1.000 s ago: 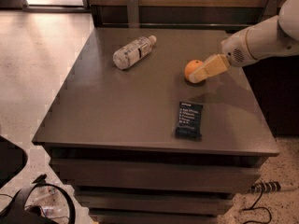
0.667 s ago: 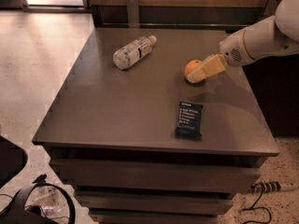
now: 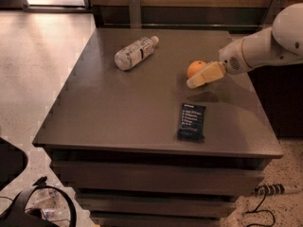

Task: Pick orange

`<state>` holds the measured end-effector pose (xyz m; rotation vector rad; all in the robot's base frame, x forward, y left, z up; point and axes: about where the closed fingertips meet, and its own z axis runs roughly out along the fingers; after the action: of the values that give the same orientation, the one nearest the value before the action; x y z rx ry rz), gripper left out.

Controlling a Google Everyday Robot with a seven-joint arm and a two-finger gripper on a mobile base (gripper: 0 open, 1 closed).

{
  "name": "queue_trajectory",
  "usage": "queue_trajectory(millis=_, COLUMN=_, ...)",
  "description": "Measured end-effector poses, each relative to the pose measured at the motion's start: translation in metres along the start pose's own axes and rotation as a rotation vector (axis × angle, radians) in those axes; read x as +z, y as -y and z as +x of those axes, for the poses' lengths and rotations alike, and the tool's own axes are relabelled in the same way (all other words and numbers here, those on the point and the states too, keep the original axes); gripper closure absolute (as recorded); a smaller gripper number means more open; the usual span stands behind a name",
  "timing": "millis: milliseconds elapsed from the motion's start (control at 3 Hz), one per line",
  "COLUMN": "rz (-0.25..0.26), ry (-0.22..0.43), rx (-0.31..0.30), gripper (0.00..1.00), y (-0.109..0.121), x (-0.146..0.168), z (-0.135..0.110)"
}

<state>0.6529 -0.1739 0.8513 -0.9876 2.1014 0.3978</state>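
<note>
The orange [image 3: 194, 67] is a small round bright-orange fruit on the dark table [image 3: 118, 108], right of centre. My gripper [image 3: 202, 76] reaches in from the right on a white arm [image 3: 265, 46]. Its cream-coloured tip lies across the orange's front lower right side and hides part of it. The orange rests on the table and is not held.
A clear plastic bottle [image 3: 135, 53] lies on its side at the back left of the table. A dark snack bar packet [image 3: 191, 121] lies flat near the front, below the orange. The table's right edge is close under the arm. Cables lie on the floor [image 3: 42, 56] at the front.
The gripper has shifted very slightly left and down across the orange. The bottle and the packet have not moved.
</note>
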Motion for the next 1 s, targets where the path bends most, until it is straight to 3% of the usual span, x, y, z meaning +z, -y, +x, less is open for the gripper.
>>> queue_trajectory(millis=667, rz=-0.021, ry=0.041, rx=0.042, gripper=0.0, y=0.001, x=0.019, z=0.01)
queue_trajectory(millis=1000, rz=-0.041, ry=0.078, rx=0.071, gripper=0.18, y=0.001, x=0.032, z=0.016)
